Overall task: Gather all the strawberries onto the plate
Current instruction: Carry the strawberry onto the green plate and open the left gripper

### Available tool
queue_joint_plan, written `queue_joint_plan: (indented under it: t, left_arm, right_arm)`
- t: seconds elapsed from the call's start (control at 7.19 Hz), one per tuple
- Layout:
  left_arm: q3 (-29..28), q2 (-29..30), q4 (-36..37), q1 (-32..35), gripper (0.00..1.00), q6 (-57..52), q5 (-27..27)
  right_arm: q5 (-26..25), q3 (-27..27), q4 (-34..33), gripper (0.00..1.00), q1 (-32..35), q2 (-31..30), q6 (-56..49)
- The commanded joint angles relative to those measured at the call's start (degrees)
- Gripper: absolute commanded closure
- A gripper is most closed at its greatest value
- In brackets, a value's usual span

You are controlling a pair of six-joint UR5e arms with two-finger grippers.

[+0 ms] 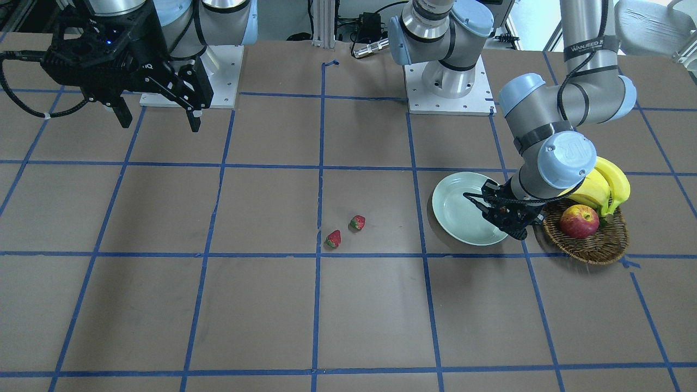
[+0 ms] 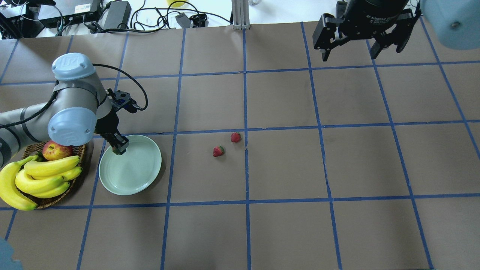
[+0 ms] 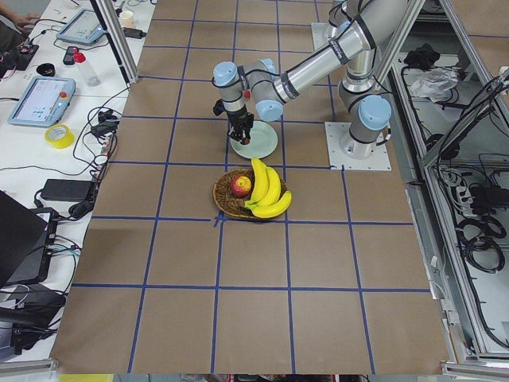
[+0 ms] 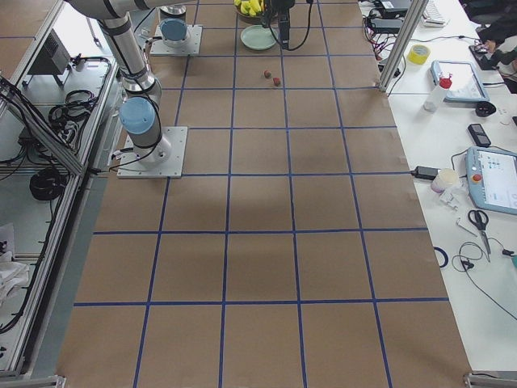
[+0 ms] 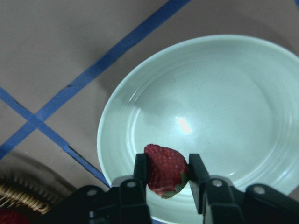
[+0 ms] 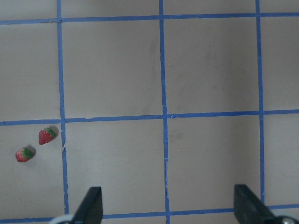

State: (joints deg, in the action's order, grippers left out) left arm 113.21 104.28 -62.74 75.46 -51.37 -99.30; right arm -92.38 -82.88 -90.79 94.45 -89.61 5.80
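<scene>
My left gripper [image 5: 167,173] is shut on a strawberry [image 5: 164,170] and holds it just above the far-left rim of the pale mint-green plate [image 5: 224,107]. In the overhead view the left gripper [image 2: 119,145] hangs over the plate's [image 2: 131,168] far-left rim. Two more strawberries [image 2: 218,151] [image 2: 235,137] lie on the table to the plate's right; they also show in the front view [image 1: 333,239] [image 1: 357,222]. My right gripper [image 2: 358,39] is open and empty, high above the far right of the table.
A brown wicker basket [image 2: 77,159] with bananas [image 2: 35,178] and a red-yellow apple [image 2: 56,150] stands right beside the plate on its left. Blue tape lines grid the brown table. Cables and devices lie beyond the far edge.
</scene>
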Motion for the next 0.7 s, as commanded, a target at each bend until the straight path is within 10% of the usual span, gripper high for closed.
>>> queue_joint_plan:
  t: [0.0, 0.56]
  left_arm:
    - [0.26, -0.47, -0.62, 0.12, 0.00, -0.67, 2.61]
    - [-0.09, -3.37, -2.11, 9.58, 0.00, 17.77, 8.29]
  right_arm:
    - [0.01, 0.00, 0.00, 0.00, 0.03, -0.04, 0.00]
    - [0.10, 0.00, 0.43, 0.00, -0.15, -0.13, -0.09]
